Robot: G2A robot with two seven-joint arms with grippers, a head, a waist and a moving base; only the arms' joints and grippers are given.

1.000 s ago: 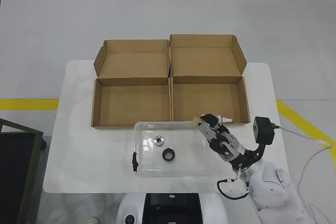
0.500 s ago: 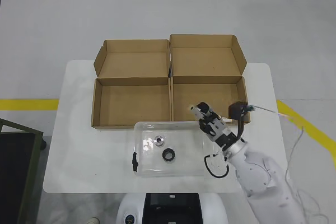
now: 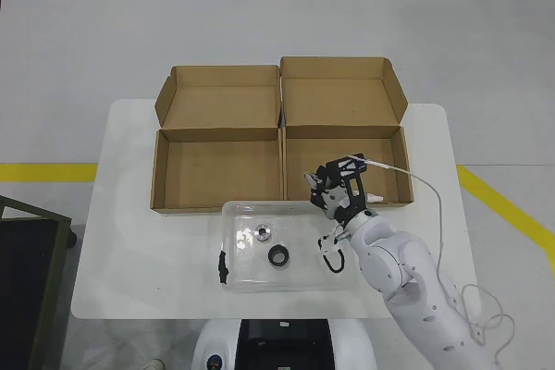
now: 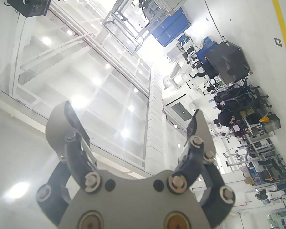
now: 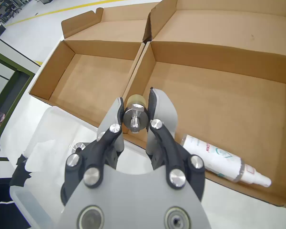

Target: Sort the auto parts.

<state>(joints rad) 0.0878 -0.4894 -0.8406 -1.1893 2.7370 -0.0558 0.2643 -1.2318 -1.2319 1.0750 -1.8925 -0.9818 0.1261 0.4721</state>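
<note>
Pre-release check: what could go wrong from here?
1. The right end effector holds the metal part near the front corner of the right box, beside the left box; released here, it might clip a wall.
2. The white bottle lies in that box; the part could strike it.

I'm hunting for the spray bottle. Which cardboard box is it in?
The right box: the white bottle lies by its near wall. The left box has none.

Left box beside right box, tray before them, bottle in right box.
</note>
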